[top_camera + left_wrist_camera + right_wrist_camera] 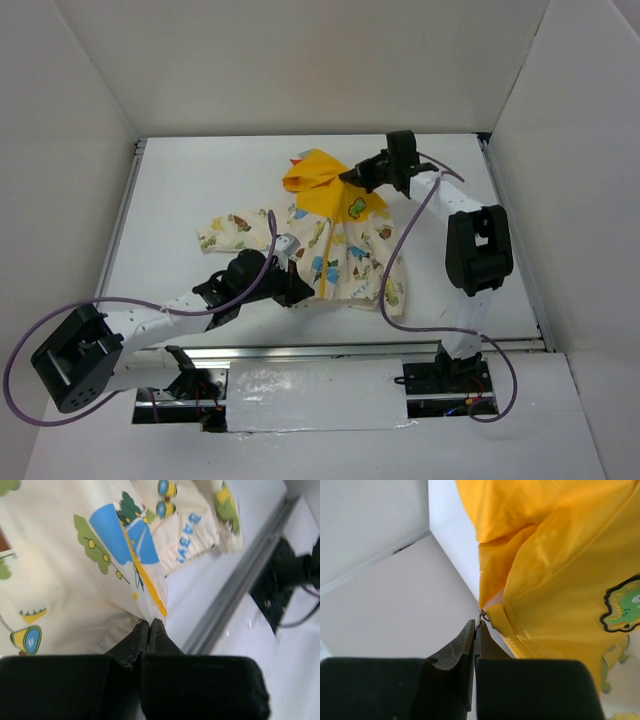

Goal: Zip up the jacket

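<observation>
Left claw (149, 626) is clenched on the jacket (350, 255) at its bottom hem, right at the foot of the yellow zipper (142, 575). The right claw (477, 626) is clenched at the collar corner, apparently on the small metal pull (483, 614), though the tab is too tiny to be sure.

The jacket lies in the centre of the top view. Its hood (315, 175) points toward the upper middle, its hem toward the lower middle, and one sleeve (235, 230) spreads left on the white table (200, 180).

It looks light, soft and limp, so it will bunch rather than resist. The zipper line probably has to be kept taut between a pinch at the hem end and a pinch on the pull. The fabric seems smooth, so a thin pinch could slip.

Only the top view shows the whole garment and both arms at opposite ends of the zipper, but not what the tips hold. The left wrist view shows the yellow tape running up from the tips as a single line. The right wrist view alone shows the pull and collar corner against the yellow lining.
</observation>
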